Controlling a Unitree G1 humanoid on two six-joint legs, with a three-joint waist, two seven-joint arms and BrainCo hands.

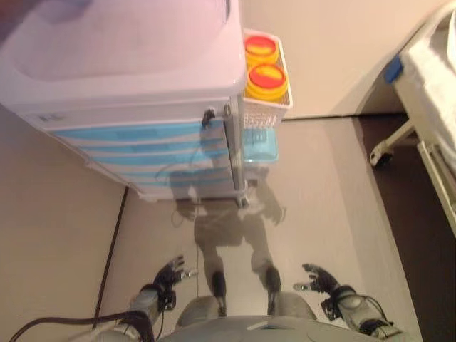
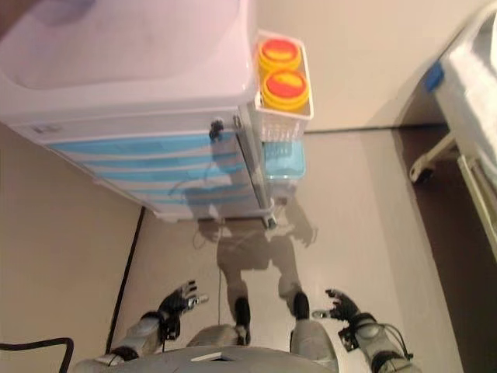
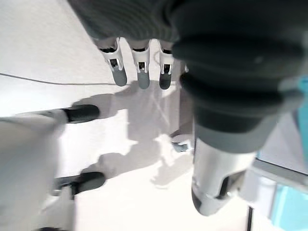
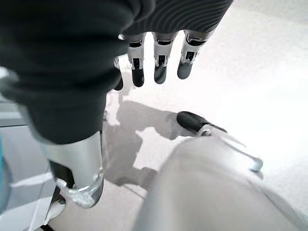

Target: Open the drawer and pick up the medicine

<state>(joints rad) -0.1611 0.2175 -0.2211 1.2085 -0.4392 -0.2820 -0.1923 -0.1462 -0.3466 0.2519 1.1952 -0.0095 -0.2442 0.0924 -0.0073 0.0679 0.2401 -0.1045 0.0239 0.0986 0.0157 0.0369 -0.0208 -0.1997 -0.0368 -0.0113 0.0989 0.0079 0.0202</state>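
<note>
Reaching forward with both the left hand [image 1: 169,274] and right hand [image 1: 320,279], fingers relaxed and empty, toward the closed blue drawers [image 1: 142,153] well ahead; medicine unseen, presumably inside.

The drawer cabinet [image 1: 142,107] fills the upper left of the head views, a white cart with a pale flat top, standing on the floor. Its front shows a stack of drawers [image 1: 146,153] with light blue fronts set between white bands, all closed and flush as far as the steep downward angle lets one judge. No medicine shows; it may lie inside a drawer, hidden from every view.
</note>
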